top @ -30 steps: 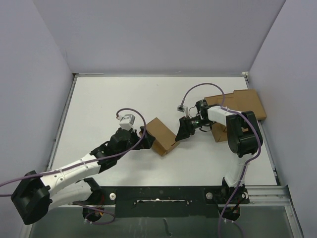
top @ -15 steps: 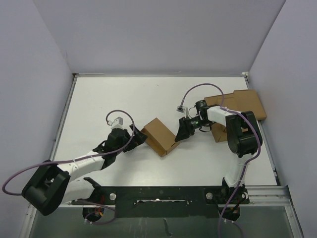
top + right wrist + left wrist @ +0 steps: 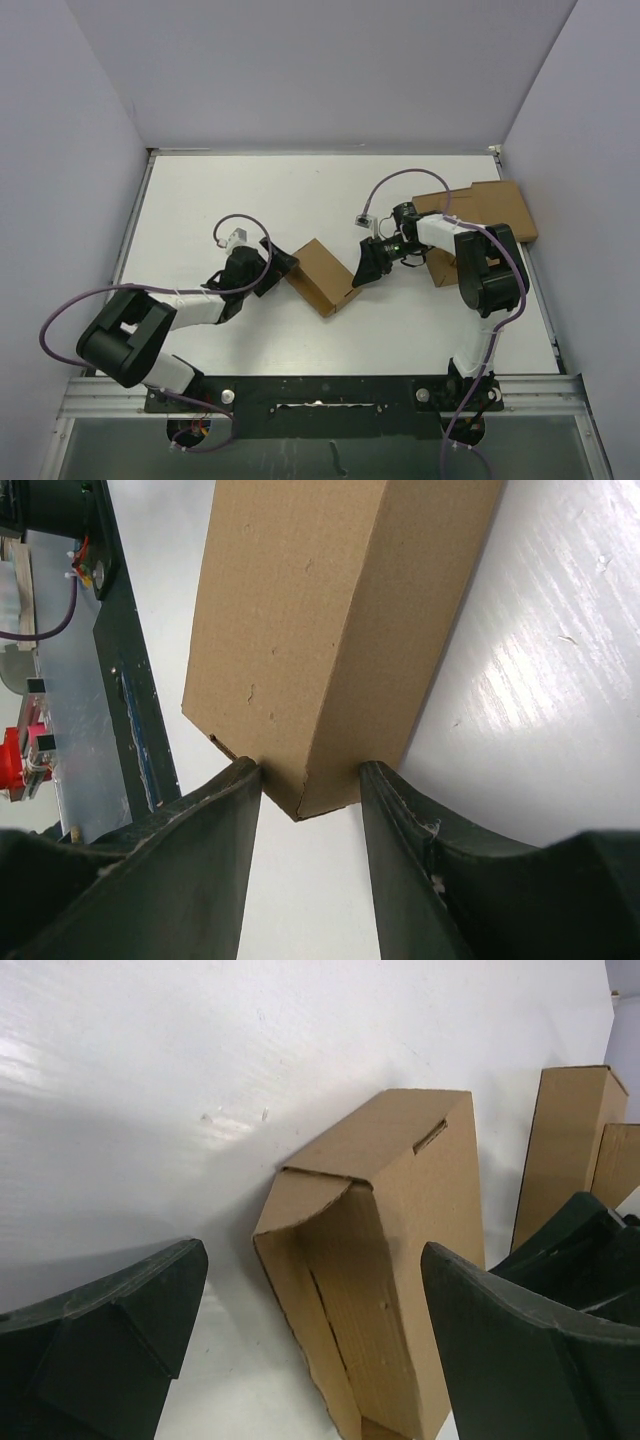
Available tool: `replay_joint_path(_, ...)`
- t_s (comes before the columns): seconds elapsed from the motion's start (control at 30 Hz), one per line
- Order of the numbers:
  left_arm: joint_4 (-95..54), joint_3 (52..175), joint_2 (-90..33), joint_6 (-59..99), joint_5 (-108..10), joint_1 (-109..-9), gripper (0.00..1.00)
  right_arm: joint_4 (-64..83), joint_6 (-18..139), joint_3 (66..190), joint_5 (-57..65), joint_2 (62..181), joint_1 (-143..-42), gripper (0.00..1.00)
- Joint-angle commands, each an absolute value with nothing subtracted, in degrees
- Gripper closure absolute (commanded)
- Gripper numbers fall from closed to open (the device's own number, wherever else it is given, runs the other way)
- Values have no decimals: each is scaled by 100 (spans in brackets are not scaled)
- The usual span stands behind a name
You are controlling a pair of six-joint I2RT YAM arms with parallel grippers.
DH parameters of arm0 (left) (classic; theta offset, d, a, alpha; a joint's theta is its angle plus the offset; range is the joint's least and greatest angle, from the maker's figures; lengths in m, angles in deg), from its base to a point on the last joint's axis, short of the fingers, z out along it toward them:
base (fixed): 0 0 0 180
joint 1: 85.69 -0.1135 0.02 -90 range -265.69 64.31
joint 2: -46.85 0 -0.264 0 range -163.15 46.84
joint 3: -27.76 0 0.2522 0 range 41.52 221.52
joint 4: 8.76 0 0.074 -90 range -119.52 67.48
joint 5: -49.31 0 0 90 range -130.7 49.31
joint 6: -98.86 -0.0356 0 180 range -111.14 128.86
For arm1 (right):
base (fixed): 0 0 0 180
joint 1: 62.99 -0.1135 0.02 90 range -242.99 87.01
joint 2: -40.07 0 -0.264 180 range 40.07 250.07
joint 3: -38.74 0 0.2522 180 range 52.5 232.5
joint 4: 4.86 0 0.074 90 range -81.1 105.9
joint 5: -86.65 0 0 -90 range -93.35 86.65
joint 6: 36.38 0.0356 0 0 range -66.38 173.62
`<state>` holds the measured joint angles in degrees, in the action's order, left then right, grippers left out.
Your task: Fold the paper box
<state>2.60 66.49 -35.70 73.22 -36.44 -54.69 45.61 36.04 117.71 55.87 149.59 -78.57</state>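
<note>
1. The right end effector [image 3: 308,776] is clamped narrow on one end of the box [image 3: 322,275], with a finger against each side wall. It has only that end corner. I reckon a firm shove from the far side could swivel the box out of the pinch or crush the corner.
2. The left end effector [image 3: 312,1255] stands wide and holds nothing. Its fingers sit either side of the box's open end, clear of the cardboard. If it closes where it is, it may squeeze the walls together and buckle the mouth rather than fold anything.
3. The box lies on its side, aslant, about mid-bench between the two arms. The end facing the left arm is open, with one flap bent part-way in along a curved edge. A finger coming in off-line could catch that flap and drive it in skewed, or crease it in the wrong place.
4. The bench [image 3: 200,200] looks smooth and glossy. With one end held and the other free, a sideways push may slide the box instead of folding it.
5. A spare box [image 3: 440,266] and a flat slab [image 3: 490,205] lie close by the right arm. A broad swing of that arm could knock them.
</note>
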Motion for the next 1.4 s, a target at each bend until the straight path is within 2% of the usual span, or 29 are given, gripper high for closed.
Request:
replay_joint_path(0.0, 723, 7059, -3959, 7634, -3595, -5526, 16, 4608, 3493, 11906, 5639, 15049, -7957, 56)
replay_joint_path(0.13, 529, 7285, -4201, 7720, -3703, -5536, 31, 4608, 3482, 11920, 5619, 15047, -7978, 56)
replay_joint_path(0.27, 458, 7363, -4363, 7835, -3822, -5537, 57, 4608, 3473, 11921, 5594, 15051, -8013, 56)
replay_joint_path(0.33, 404, 7392, -4421, 7881, -3851, -5537, 66, 4608, 3473, 11927, 5585, 15051, -8045, 56)
replay_joint_path(0.43, 327, 7419, -4483, 7958, -3904, -5532, 74, 4603, 3473, 11934, 5580, 15067, -8072, 56)
replay_joint_path(0.57, 270, 7438, -4485, 7964, -3954, -5530, 78, 4617, 3464, 11938, 5580, 15063, -8067, 56)
replay_joint_path(0.63, 222, 7466, -4450, 7902, -3983, -5528, 85, 4614, 3464, 11943, 5580, 15064, -8066, 56)
replay_joint_path(0.73, 89, 7543, -4356, 7775, -4020, -5527, 86, 4617, 3464, 11947, 5589, 15068, -8066, 56)
replay_joint_path(0.8, 157, 7517, -4271, 7614, -4103, -5529, 82, 4617, 3473, 11949, 5597, 15063, -8058, 56)
replay_joint_path(0.83, 257, 7494, -4225, 7539, -4177, -5528, 74, 4617, 3473, 11952, 5598, 15064, -8062, 56)
replay_joint_path(0.93, 304, 7407, -4006, 7393, -4322, -5537, 41, 4617, 3482, 11956, 5624, 15072, -8049, 56)
replay_joint_path(1.0, 253, 7324, -3799, 7331, -4302, -5537, 29, 4617, 3484, 11956, 5629, 15075, -8048, 56)
replay_joint_path(1.27, -143, 6867, -2637, 6996, -4217, -5503, 3, 4617, 3482, 11956, 5623, 15067, -8033, 56)
replay_joint_path(1.37, 152, 6346, -2102, 6810, -4410, -5453, 2, 4608, 3482, 11956, 5616, 15071, -8033, 56)
